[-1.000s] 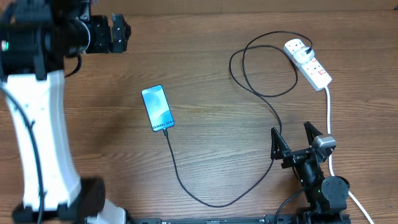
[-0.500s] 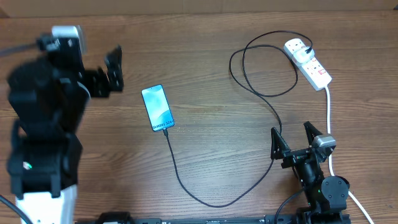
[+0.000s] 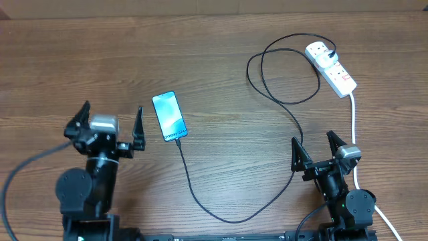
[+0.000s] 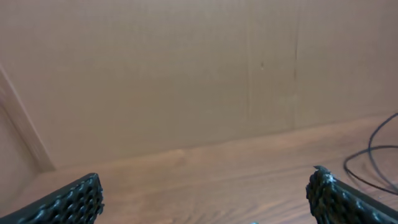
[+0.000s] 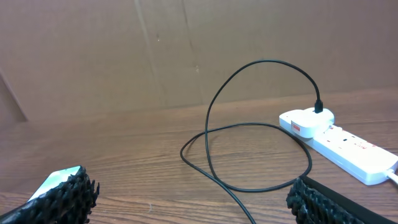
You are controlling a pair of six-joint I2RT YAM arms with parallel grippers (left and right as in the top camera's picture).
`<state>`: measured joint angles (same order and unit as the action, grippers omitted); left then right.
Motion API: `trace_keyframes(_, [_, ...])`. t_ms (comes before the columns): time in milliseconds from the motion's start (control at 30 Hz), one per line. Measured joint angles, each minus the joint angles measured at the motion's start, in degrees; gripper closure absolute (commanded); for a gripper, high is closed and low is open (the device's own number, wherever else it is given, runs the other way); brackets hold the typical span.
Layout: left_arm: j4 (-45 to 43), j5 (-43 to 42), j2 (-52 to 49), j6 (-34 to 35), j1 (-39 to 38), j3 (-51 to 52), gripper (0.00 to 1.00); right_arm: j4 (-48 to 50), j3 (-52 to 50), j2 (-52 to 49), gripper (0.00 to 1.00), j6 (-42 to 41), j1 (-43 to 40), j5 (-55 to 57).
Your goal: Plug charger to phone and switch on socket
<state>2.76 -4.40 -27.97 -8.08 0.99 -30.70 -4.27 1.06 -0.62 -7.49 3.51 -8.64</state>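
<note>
Seemingly done: plugging charger (image 3: 182,159) into phone (image 3: 168,116) and socket (image 3: 332,68). Left to do: flicking the switch. Idle at the surface's near edge, right gripper; still moving back toward it, left gripper (image 3: 111,115); both jaws spread, empty.

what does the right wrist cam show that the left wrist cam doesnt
Only the right wrist view: the socket with the charger plugged into its far end, the cable's big loop on the table, a corner of the phone at lower left, and the open right claw.
Only the left wrist view: the open left claw; nothing else is unique to it.
Both: a stretch of the black charger cable (just a sliver at the left view's right edge), the wooden table and the brown wall behind it.
</note>
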Motion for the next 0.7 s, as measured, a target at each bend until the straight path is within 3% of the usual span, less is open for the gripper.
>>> trace_keyframes(233, [-8.22, 0.00, 9.49, -5.84, 0.00, 14.58, 0.00, -0.02, 0.00, 0.00, 0.00, 0.02, 0.02, 0.02])
trace_keyframes(600, [-8.74, 0.00, 23.02, -8.92, 0.00, 28.87, 0.00, -0.02, 0.00, 0.00, 0.00, 0.00, 0.00, 0.00])
trace_keyframes(700, [-4.74, 0.00, 26.05, -9.18, 0.00, 29.70, 0.00, 0.04, 0.00, 0.00, 0.00, 0.00, 0.00, 0.00])
